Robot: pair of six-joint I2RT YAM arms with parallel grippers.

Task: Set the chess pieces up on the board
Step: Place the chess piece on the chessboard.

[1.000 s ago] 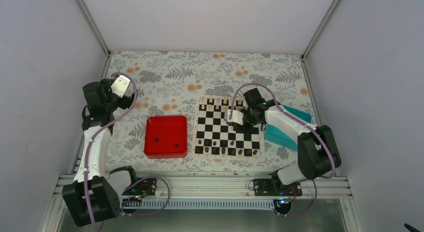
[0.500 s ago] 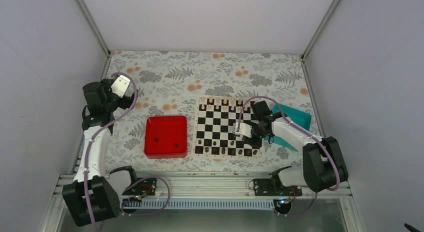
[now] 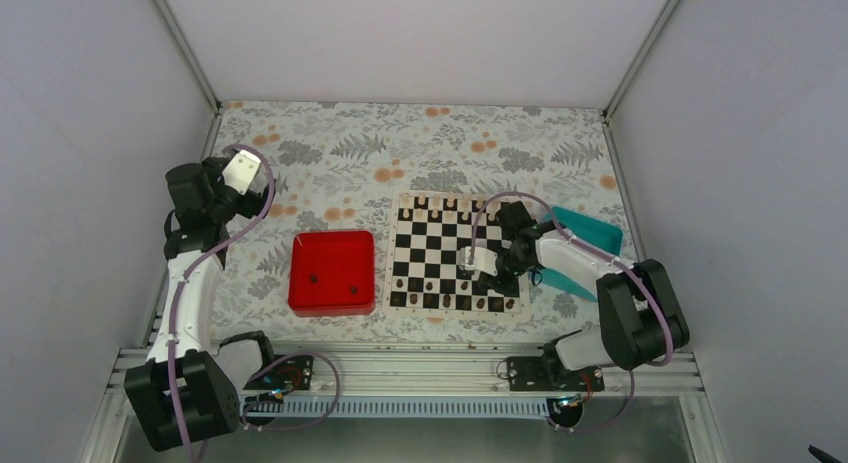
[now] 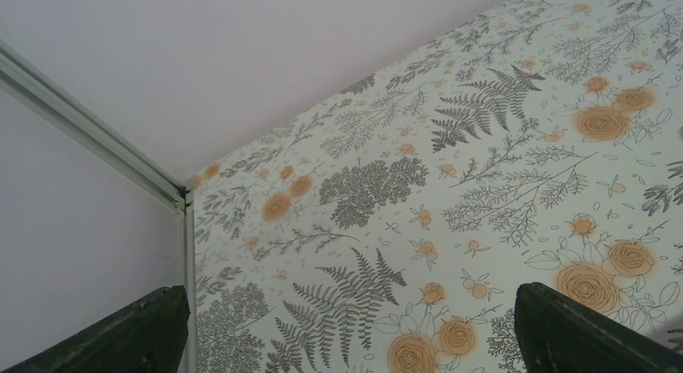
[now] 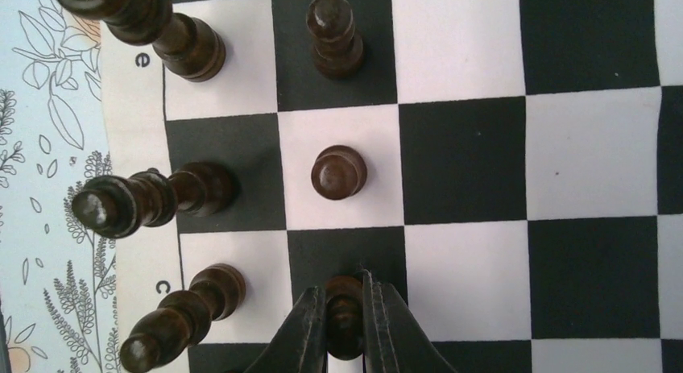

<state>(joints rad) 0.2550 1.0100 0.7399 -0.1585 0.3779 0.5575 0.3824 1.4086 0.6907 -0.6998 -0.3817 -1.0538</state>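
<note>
Floral tabletop [image 3: 330, 153], red tray [image 3: 332, 273] left of the board [image 3: 430, 245]. Right fingers [image 5: 385, 329] pinch a dark pawn [image 5: 345, 308] over the board's second row from its near edge. Light, rigid and tips easily, so grip mid-body. Left fingers [image 4: 564, 325] are spread, well left of the board.

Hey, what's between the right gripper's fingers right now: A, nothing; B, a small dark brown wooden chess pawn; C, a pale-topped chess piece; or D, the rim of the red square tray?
B: the right wrist view shows the right gripper with both fingers closed on a small dark brown wooden chess pawn, over a black square of the black and cream chessboard.
</note>
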